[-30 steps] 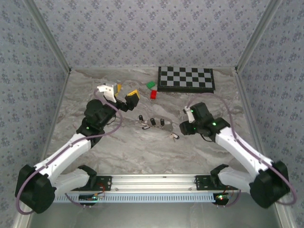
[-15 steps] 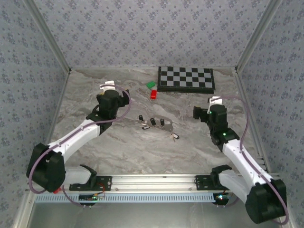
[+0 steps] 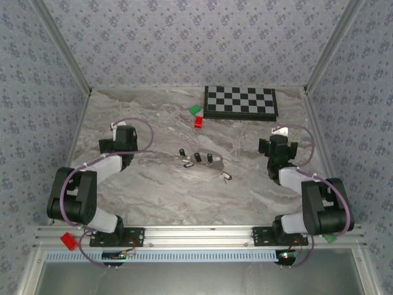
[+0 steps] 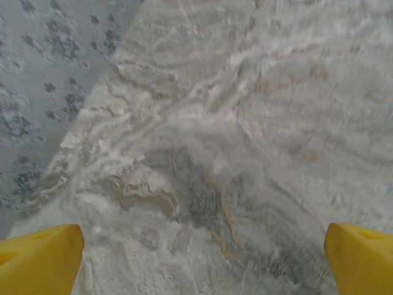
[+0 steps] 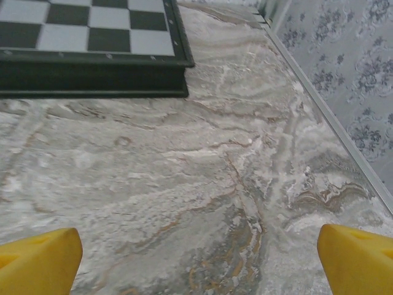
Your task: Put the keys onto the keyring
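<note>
Left claw (image 4: 201, 258): yellow pads (image 4: 43, 258) wide apart, holding nothing, over table (image 4: 258, 110). Right claw (image 5: 196, 261): likewise apart, holding nothing. Keys (image 3: 198, 157): on table between both claws, well apart from each.

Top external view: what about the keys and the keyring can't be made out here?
- Thin silvery wire keyring: too small in the top view to tell if any key is threaded on it.
- Tiny black-headed keys: silvery blades blend into the marble tabletop, so the count is uncertain.
- Nearest key: pale patch beside it, blade or glare, too small to tell.
</note>
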`<control>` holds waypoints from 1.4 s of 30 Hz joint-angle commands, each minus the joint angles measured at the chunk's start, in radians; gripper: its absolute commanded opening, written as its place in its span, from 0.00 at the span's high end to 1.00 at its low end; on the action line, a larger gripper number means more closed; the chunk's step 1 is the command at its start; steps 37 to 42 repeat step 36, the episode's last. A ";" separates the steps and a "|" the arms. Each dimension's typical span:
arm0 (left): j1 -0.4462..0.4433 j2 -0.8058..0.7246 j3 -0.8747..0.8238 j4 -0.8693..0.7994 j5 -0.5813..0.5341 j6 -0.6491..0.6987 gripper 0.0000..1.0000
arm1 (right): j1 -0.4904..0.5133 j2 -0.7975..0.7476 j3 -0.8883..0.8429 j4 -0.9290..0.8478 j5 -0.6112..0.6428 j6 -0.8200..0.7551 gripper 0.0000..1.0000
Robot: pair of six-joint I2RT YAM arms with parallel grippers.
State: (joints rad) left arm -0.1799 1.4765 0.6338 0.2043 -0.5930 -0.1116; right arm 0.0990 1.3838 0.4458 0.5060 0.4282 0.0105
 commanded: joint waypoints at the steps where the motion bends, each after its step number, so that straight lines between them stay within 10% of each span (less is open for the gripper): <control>1: 0.008 0.002 -0.091 0.326 0.056 0.093 0.00 | -0.031 0.034 -0.023 0.162 -0.033 0.011 0.00; 8: 0.061 0.014 -0.249 0.661 0.198 0.129 0.00 | -0.086 0.172 -0.152 0.550 -0.252 -0.040 0.00; 14: 0.131 0.078 -0.285 0.769 0.470 0.139 0.00 | -0.113 0.145 -0.140 0.471 -0.330 -0.026 0.00; 42: 0.176 0.061 -0.224 0.618 0.489 0.086 0.00 | -0.120 0.149 -0.070 0.356 -0.330 -0.024 0.01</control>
